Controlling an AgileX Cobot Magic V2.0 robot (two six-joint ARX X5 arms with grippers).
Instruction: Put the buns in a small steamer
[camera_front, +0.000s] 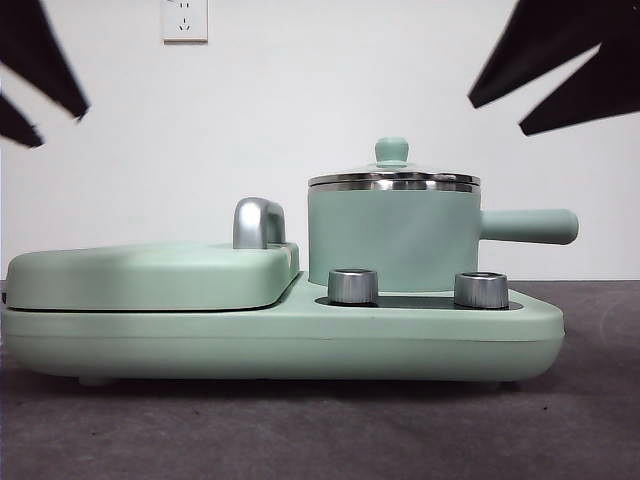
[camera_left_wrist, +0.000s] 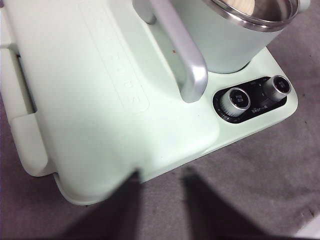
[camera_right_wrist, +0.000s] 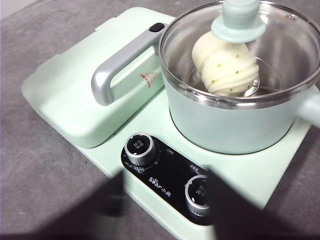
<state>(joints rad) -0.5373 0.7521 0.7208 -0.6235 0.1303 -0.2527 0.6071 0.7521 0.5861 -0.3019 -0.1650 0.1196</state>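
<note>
The small steamer (camera_front: 392, 240) stands on the right half of the mint-green cooker, its glass lid (camera_right_wrist: 239, 22) on. Through the lid I see both buns inside: the ribbed one with green flecks (camera_right_wrist: 231, 70) in front, and the smooth one (camera_right_wrist: 206, 47) behind it and touching it. A cream patch of bun (camera_left_wrist: 245, 6) shows in the pot in the left wrist view. My right gripper (camera_right_wrist: 165, 212) hangs open above the knobs, holding nothing. My left gripper (camera_left_wrist: 161, 202) is open over the cooker's griddle corner, also holding nothing.
The closed flat griddle (camera_front: 150, 275) with its chrome handle (camera_front: 258, 222) fills the cooker's left half. Two steel knobs (camera_front: 352, 285) sit at the front. The steamer's side handle (camera_front: 530, 226) sticks out right. Black arm tips (camera_front: 40, 60) show at both top corners.
</note>
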